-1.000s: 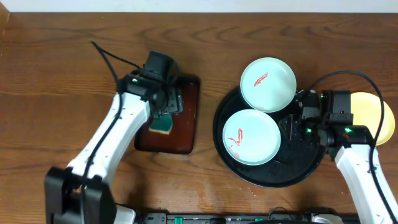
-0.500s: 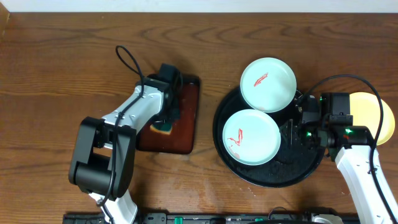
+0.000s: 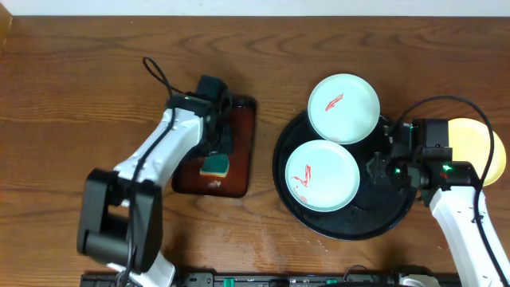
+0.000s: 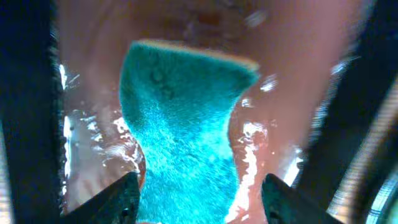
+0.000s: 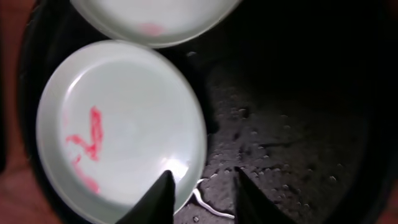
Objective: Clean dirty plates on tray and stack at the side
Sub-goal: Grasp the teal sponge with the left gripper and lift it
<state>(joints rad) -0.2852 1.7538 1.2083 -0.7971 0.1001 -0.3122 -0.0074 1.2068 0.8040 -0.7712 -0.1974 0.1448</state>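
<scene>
A pale mint plate (image 3: 323,175) with a red smear lies in the black tray (image 3: 343,233). A whiter plate (image 3: 343,108) with a red smear rests on the tray's far rim. A pale yellow plate (image 3: 480,148) sits on the table to the right, partly hidden by my right arm. My right gripper (image 3: 374,169) is open. In the right wrist view its fingers (image 5: 202,193) straddle the right rim of the mint plate (image 5: 118,124), and the whiter plate (image 5: 155,18) shows at the top. My left gripper (image 3: 217,147) is open.
A small red-brown tray (image 3: 239,171) lies left of the black tray and holds a teal sponge (image 3: 213,165). In the left wrist view my left fingers (image 4: 199,202) straddle the sponge (image 4: 180,137) on the wet tray. Wet crumbs and a white strand (image 5: 208,202) lie on the black tray.
My left arm has swung its elbow and settled low over the sponge, which has shifted slightly toward the front. My right gripper has barely moved at the mint plate's rim.
</scene>
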